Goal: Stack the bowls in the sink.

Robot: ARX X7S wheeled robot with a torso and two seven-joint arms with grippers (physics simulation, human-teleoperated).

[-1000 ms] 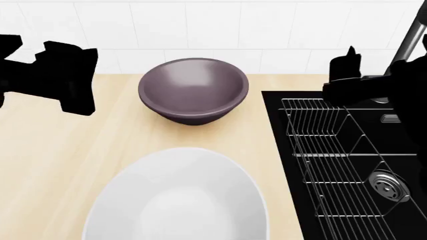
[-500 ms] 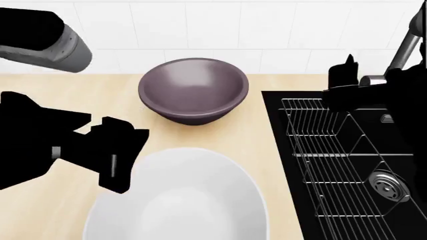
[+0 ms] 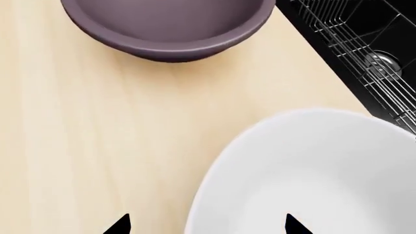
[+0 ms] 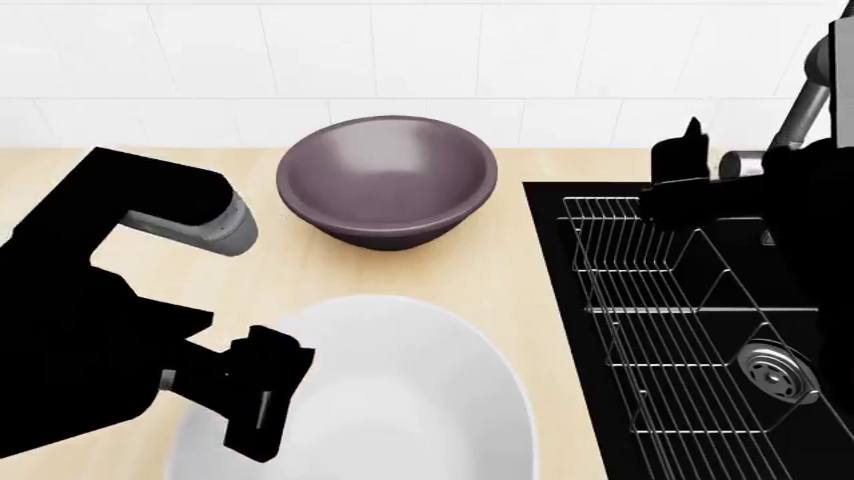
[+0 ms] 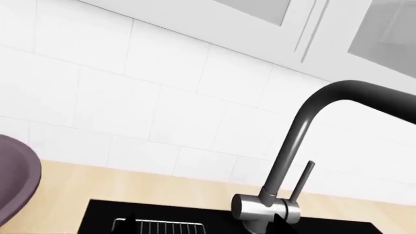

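Sink [image 4: 694, 330] faucet [image 5: 305, 146] in right wrist and head views only

A pale wooden counter [image 4: 80, 180] is meeting a white tiled wall [image 4: 400, 60] at twelve o'clock; cabinet doors [image 5: 364, 34] are hanging above.

The pale wood-grain surface [image 4: 160, 175] runs along a white tiled wall. On it sit two bowls, well apart: a dark purplish-grey bowl [image 4: 387, 180] near the wall and a glossy white bowl [image 4: 387, 400] at the near edge. A matte black sink [image 4: 567, 330] is set into it, right of both bowls.
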